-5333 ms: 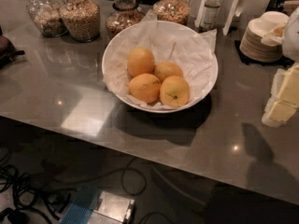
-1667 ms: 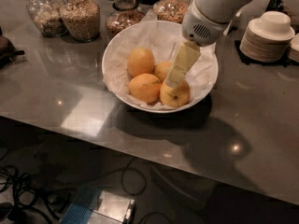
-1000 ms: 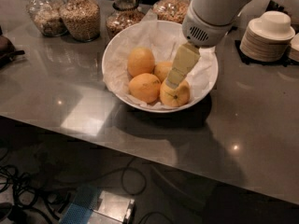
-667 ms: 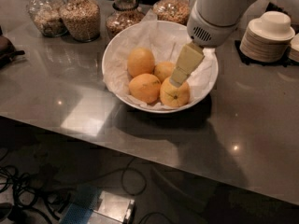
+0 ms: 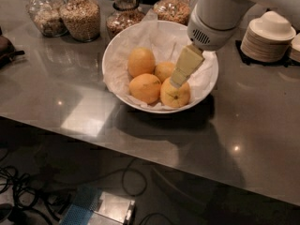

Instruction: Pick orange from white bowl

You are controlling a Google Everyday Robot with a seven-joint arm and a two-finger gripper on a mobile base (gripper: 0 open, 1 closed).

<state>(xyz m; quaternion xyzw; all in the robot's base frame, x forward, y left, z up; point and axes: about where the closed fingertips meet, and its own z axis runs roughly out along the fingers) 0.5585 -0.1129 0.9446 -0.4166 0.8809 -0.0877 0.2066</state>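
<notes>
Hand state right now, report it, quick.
Hand: open or closed cannot be told. It hovers above the white bowl, over the oranges.

Probably a kitchen: grain jars (image 5: 80,18), stacked dishes (image 5: 267,39), counter (image 5: 262,121); pincer (image 5: 178,81) over white bowl (image 5: 140,106).

Matt cream tool (image 5: 180,80) over pebbled orange (image 5: 176,95); glossy white bowl (image 5: 114,52); crumpled paper (image 5: 164,35).

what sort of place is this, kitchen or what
Likely a break-room or café kitchen counter: glass jars of grains at the back, stacked dishes at right, a white bowl of oranges. The end effector is still above the front-right orange.
</notes>
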